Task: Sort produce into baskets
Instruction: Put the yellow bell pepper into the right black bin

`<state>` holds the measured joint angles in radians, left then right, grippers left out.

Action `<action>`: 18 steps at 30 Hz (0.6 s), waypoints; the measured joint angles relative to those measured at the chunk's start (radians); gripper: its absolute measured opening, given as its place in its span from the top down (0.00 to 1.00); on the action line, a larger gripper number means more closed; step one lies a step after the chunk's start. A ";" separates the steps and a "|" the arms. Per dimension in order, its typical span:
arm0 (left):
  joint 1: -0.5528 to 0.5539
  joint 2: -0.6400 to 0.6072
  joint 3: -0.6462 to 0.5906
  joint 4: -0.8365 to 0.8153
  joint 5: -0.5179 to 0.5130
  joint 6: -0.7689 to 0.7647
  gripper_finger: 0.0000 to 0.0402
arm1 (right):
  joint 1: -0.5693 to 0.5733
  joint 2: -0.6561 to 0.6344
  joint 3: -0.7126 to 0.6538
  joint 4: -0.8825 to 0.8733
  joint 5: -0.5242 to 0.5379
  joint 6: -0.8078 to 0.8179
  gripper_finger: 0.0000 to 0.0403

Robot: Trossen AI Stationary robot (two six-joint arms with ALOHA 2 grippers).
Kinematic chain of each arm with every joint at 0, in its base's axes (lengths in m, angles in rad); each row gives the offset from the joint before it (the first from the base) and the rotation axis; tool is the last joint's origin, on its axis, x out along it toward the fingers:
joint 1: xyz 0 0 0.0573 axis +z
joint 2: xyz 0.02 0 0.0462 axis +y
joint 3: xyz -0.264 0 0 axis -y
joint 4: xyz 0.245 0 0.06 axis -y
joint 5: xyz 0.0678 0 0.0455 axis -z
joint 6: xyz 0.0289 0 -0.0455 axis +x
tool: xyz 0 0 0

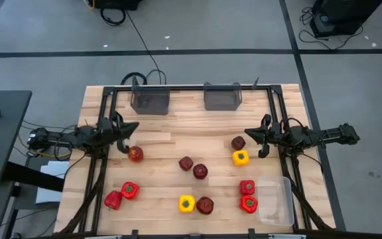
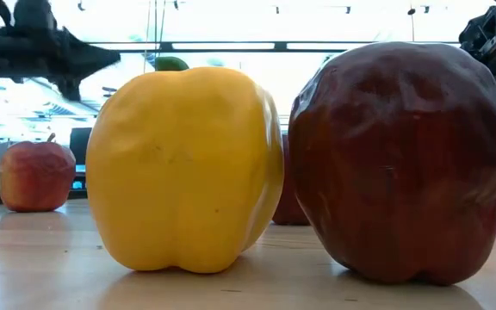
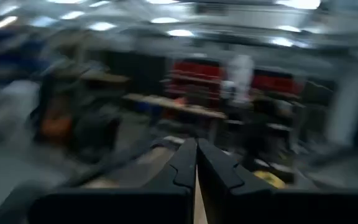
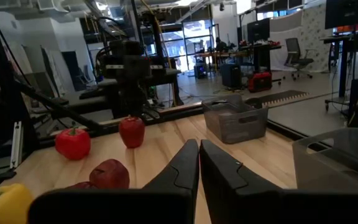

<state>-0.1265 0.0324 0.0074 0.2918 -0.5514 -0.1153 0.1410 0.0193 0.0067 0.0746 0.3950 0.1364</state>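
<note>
- Left gripper [image 1: 126, 136] hovered well above the table, fingers pressed together, holding nothing.
- Right gripper [image 1: 260, 141] was likewise closed and empty, near a yellow pepper [image 1: 240, 158].
- Two grey bins [image 1: 150, 101] sat at the table's [image 1: 178, 136] far edge.

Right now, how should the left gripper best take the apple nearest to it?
Probably from straight above. The apple stands alone on bare table, so the left gripper, now shut, could open and close across the round body at its widest part, either side of the stem.
</note>
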 joint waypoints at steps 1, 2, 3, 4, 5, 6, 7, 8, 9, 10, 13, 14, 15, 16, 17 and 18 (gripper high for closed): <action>0.001 0.000 0.000 -0.009 -0.025 -0.059 0.95 | 0.000 0.000 0.000 0.000 0.000 0.000 0.93; 0.001 0.000 0.000 -0.018 -0.035 -0.110 0.95 | 0.000 0.000 0.000 0.000 0.001 0.000 0.93; 0.000 0.000 0.000 -0.027 -0.035 -0.149 0.95 | -0.001 0.000 0.000 0.006 0.007 0.000 0.93; 0.000 0.000 0.000 -0.034 -0.034 -0.179 0.95 | -0.002 0.000 0.000 0.023 0.021 0.000 0.93; 0.000 0.000 0.000 -0.037 -0.034 -0.193 0.95 | -0.003 0.000 0.000 0.046 0.042 0.000 0.93; 0.000 0.000 0.000 -0.032 -0.031 -0.209 0.95 | -0.005 0.000 0.000 0.073 0.062 0.000 0.93; 0.000 0.000 0.000 -0.022 -0.031 -0.234 0.95 | -0.005 0.000 0.000 0.097 0.073 0.012 0.93; 0.000 0.000 0.000 -0.014 -0.031 -0.261 0.95 | -0.006 0.000 0.000 0.126 0.075 0.039 0.93; 0.000 0.000 0.000 -0.012 -0.030 -0.291 0.95 | -0.006 0.000 0.000 0.157 0.075 0.082 0.93; 0.000 0.000 0.000 -0.013 -0.027 -0.316 0.95 | -0.006 0.000 0.000 0.191 0.076 0.129 0.93; 0.001 0.000 0.000 -0.006 -0.036 -0.338 0.95 | -0.007 0.000 0.000 0.271 0.105 0.174 0.93; 0.001 0.001 0.000 0.006 -0.057 -0.344 0.95 | -0.010 0.002 0.000 0.306 0.148 0.178 0.93; 0.002 0.000 0.000 0.014 -0.076 -0.359 0.95 | -0.013 0.002 0.000 0.346 0.201 0.209 0.93; 0.002 0.000 0.000 0.032 -0.092 -0.370 0.95 | -0.016 0.002 0.000 0.376 0.242 0.257 0.93; 0.002 0.002 0.000 0.064 -0.092 -0.395 0.95 | -0.019 0.003 0.000 0.397 0.253 0.288 0.93; 0.002 0.007 0.001 0.100 -0.076 -0.424 0.95 | -0.024 0.009 0.002 0.408 0.234 0.294 0.93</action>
<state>-0.1246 0.0394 0.0082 0.3914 -0.6278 -0.5395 0.1169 0.0285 0.0083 0.4822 0.6293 0.4304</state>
